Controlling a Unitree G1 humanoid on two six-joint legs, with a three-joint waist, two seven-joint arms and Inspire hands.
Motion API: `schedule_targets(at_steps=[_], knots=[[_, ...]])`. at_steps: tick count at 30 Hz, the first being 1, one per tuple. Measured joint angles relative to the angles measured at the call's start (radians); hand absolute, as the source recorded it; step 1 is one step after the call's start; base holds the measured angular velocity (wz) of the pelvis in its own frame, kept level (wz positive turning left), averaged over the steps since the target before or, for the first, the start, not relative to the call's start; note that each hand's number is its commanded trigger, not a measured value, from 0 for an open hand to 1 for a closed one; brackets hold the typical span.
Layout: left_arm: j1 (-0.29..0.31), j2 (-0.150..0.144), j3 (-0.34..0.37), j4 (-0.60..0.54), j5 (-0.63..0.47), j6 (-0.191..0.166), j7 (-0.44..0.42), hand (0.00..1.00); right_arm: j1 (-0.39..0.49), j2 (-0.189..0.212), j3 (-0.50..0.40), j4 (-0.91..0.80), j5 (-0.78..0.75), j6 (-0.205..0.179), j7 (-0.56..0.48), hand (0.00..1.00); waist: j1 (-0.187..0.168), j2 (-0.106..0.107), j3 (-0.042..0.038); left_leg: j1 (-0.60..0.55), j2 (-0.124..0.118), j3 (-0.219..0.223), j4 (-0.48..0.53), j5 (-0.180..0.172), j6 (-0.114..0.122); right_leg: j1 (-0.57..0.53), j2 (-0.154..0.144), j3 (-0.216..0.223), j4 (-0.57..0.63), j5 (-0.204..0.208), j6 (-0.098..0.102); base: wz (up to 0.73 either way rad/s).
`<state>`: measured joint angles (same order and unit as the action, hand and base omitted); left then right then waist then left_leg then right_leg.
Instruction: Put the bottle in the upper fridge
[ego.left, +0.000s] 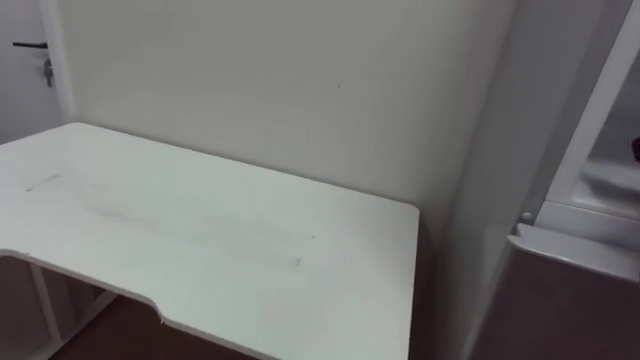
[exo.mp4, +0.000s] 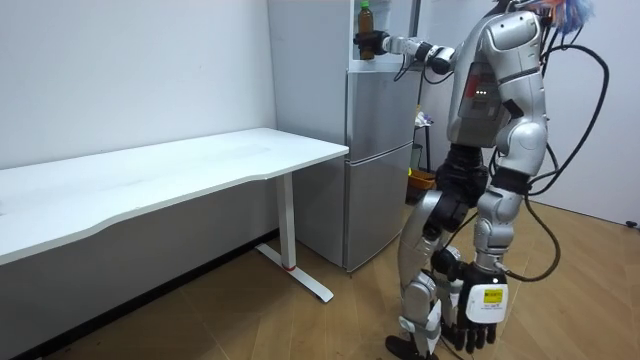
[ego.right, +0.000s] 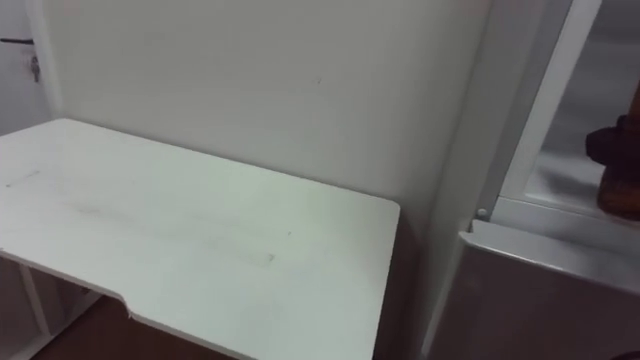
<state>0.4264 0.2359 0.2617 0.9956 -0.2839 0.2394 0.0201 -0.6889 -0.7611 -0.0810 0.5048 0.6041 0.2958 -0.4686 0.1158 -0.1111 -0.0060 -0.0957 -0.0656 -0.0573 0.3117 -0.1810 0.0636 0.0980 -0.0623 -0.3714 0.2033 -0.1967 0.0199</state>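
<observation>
In the room view, you had the right hand (exo.mp4: 374, 43) curled around the bottle (exo.mp4: 366, 17), up at the fridge's (exo.mp4: 378, 150) upper compartment. The left hand (exo.mp4: 478, 315) hung low, fingers loose. In the right eye view, a dark shape at the right edge was probably that right hand.

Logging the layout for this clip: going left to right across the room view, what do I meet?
White table → fridge → left hand, hanging low. The bottle in the right hand overlaps the fridge.

bare lab/test rm, not a home: plain white walls (exo.mp4: 130, 70), wood floor (exo.mp4: 300, 330), white desk (exo.mp4: 200, 160) & grey fridge (exo.mp4: 380, 150).
</observation>
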Motion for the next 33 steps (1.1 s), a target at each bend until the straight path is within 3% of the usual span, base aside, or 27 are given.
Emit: schedule_targets(at_steps=[3,8,9,10,11,12,16,22,33], knots=[[0.000,0.000,-0.009,-0.010,0.001,0.002,0.012,0.00,0.000,0.000,0.000,0.001,-0.004,-0.042,-0.003,1.00,0.007,0.010,0.0016,-0.037,0.004,-0.008,0.022,0.001,-0.003,-0.028,0.006,-0.009,0.000,0.006,-0.010,0.09],[0.002,0.001,-0.010,-0.016,0.001,0.002,0.013,0.00,0.000,0.002,0.001,0.012,-0.003,-0.086,-0.013,1.00,0.034,0.024,-0.0026,-0.057,0.005,-0.010,0.028,0.009,-0.005,-0.048,0.005,-0.016,-0.002,0.006,-0.014,0.02],[0.002,0.003,-0.010,-0.016,0.002,0.003,0.013,0.00,0.000,0.008,0.001,0.019,-0.004,-0.100,-0.015,0.73,0.037,0.025,-0.0029,-0.061,0.005,-0.011,0.031,0.010,-0.006,-0.048,0.002,-0.016,-0.006,0.003,-0.017,0.07],[-0.002,0.006,-0.011,-0.018,0.003,0.004,0.012,0.00,0.000,0.011,0.001,0.027,-0.004,-0.114,-0.016,0.55,0.041,0.026,-0.0033,-0.069,0.008,-0.011,0.034,0.011,-0.007,-0.050,0.006,-0.017,-0.016,0.004,-0.016,0.03],[-0.006,0.007,-0.012,-0.019,0.003,0.004,0.011,0.00,-0.001,0.012,0.001,0.031,-0.005,-0.125,-0.016,0.05,0.047,0.026,-0.0033,-0.071,0.010,-0.010,0.034,0.012,-0.008,-0.055,0.007,-0.016,-0.016,0.004,-0.015,-0.07],[-0.011,0.007,-0.014,-0.026,0.003,0.004,0.011,0.00,-0.007,0.014,0.002,0.036,-0.006,-0.142,-0.015,0.00,0.056,0.027,-0.0028,-0.084,0.013,-0.008,0.034,0.016,-0.008,-0.067,0.009,-0.019,-0.018,0.007,-0.015,-0.08],[-0.033,0.029,-0.053,-0.056,0.004,0.001,0.012,0.00,-0.035,0.029,0.016,0.073,-0.024,-0.200,-0.016,0.00,0.057,0.032,-0.0012,-0.109,0.015,-0.016,0.034,0.028,-0.008,-0.085,0.011,-0.041,-0.020,0.017,-0.029,0.08],[-0.054,0.029,-0.093,-0.075,0.003,-0.008,0.017,0.00,-0.044,0.042,0.041,0.106,-0.043,-0.238,-0.010,0.00,0.055,0.045,0.0042,-0.117,0.019,-0.012,0.032,0.032,-0.011,-0.098,0.012,-0.039,-0.019,0.018,-0.031,-0.01],[-0.057,0.029,-0.101,-0.082,0.006,-0.009,0.007,0.00,-0.043,0.042,0.039,0.114,-0.045,-0.237,0.047,0.00,0.037,0.045,0.0039,-0.098,0.017,-0.005,0.023,0.032,-0.009,-0.079,0.010,-0.037,-0.027,0.019,-0.029,0.00]])
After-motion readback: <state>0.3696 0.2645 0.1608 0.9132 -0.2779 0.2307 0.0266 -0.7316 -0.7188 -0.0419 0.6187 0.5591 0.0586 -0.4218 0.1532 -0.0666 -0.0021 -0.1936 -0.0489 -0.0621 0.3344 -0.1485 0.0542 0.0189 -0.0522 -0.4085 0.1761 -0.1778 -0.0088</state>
